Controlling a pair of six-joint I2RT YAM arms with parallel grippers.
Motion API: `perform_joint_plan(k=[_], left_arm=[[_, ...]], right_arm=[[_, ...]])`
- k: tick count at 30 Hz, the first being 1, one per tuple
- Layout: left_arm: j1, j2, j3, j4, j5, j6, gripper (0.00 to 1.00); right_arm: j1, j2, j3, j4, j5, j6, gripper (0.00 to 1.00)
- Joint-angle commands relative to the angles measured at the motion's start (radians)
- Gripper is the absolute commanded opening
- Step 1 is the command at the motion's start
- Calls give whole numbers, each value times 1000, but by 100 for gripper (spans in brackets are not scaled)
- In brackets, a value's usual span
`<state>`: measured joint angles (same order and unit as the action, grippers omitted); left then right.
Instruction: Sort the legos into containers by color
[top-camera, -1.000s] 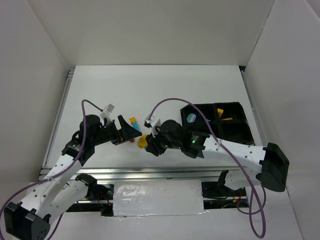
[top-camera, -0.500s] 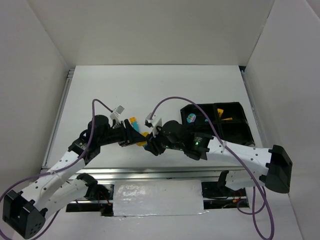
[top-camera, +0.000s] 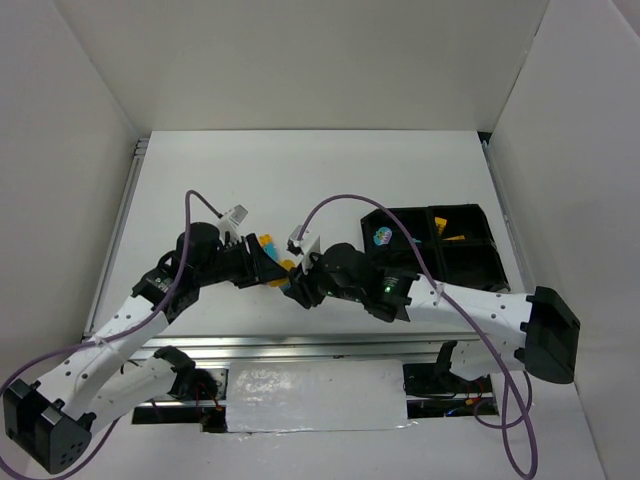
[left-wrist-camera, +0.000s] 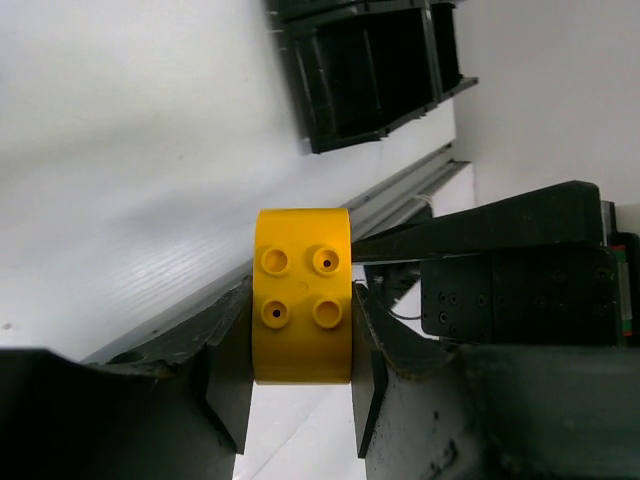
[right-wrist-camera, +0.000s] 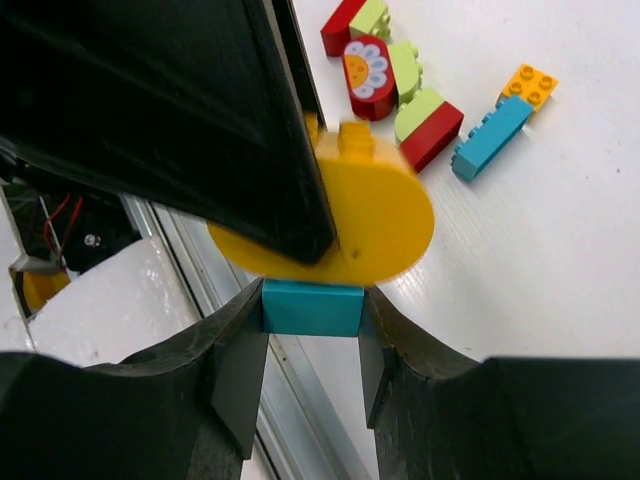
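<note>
Left gripper (left-wrist-camera: 298, 395) clamps yellow brick (left-wrist-camera: 301, 295), right gripper (right-wrist-camera: 312, 372) seemingly cyan brick (right-wrist-camera: 312, 308).

The tray (top-camera: 480, 210) lies right of the loose bricks (right-wrist-camera: 430, 125) (seemingly well apart).

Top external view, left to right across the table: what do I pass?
left gripper shut on the yellow brick → right gripper shut on the cyan brick → printed brick in the black tray → yellow-orange piece in the next compartment
</note>
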<state>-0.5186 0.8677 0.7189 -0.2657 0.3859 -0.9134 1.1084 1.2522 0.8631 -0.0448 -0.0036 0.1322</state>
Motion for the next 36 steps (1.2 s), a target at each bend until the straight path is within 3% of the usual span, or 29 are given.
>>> perform_joint_plan(k=[1, 9, 11, 12, 14, 15, 17, 20, 23, 26, 29, 30, 31, 32, 36], left_arm=[[14, -29, 135, 33, -61, 39, 0], [48, -50, 188, -29, -143, 80, 0], [48, -56, 192, -72, -183, 93, 0], [49, -62, 200, -88, -224, 102, 0], [49, -68, 203, -109, -239, 139, 0], [49, -64, 206, -113, -217, 166, 0], [49, -56, 205, -109, -177, 192, 0], [48, -52, 191, -104, -139, 211, 0], [48, -53, 183, -99, -110, 234, 0], [48, -59, 180, -92, -75, 251, 0], [48, -59, 175, -84, -48, 268, 0], [46, -59, 175, -76, -42, 272, 0], [48, -58, 171, -73, -33, 278, 0], [48, -52, 169, -66, -13, 287, 0], [48, -36, 143, 9, 108, 306, 0]], right_arm=[[-4, 46, -61, 36, -7, 1, 0], [-205, -49, -153, 128, -162, 72, 0], [-220, -63, -136, 80, -39, 110, 0], [-270, -57, -116, 54, 96, 134, 0], [-349, 2, -12, -129, 235, 266, 0], [-449, 36, 84, -204, 339, 364, 0], [-527, 146, 172, -402, 416, 424, 0], [-623, 240, 284, -515, 488, 454, 0], [-700, 305, 359, -575, 499, 461, 9], [-745, 319, 367, -575, 482, 457, 21], [-766, 317, 363, -567, 465, 449, 40], [-768, 319, 369, -569, 465, 448, 61], [-769, 320, 372, -575, 467, 446, 71], [-771, 319, 379, -576, 471, 446, 100], [-766, 284, 416, -601, 438, 431, 100]])
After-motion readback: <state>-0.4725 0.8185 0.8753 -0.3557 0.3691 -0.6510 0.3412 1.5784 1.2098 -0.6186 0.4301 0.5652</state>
